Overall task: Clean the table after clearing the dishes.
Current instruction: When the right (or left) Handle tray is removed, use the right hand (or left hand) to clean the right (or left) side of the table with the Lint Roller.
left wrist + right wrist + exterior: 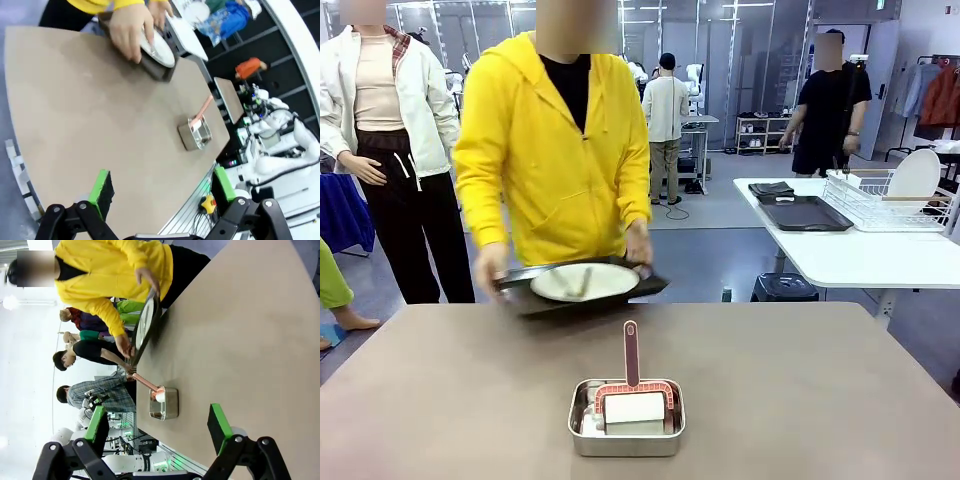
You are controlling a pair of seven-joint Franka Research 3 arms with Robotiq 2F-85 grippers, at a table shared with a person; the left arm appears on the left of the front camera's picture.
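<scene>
The brown table (pixel 800 380) spans the front view. At its far edge a person in a yellow hoodie holds a dark tray (pixel 535 300) in both hands, with a white plate (pixel 583 282) and cutlery on it. In the left wrist view the table (pixel 75 110) lies below my left gripper (pixel 163 185), which is open and holds nothing; the plate (pixel 159 47) and tray (pixel 152 67) are far off under the person's hand. My right gripper (pixel 158 425) is open and holds nothing above the table (pixel 250 340), well away from the tray (pixel 150 335).
A small steel pan (pixel 626 425) holding a pink-handled roller (pixel 634 400) sits near the table's front middle, also seen as the pan (pixel 194 136) and pan (pixel 164 404). A white table (pixel 860 255) at right carries a dark tray (pixel 805 213) and a dish rack (pixel 890 200).
</scene>
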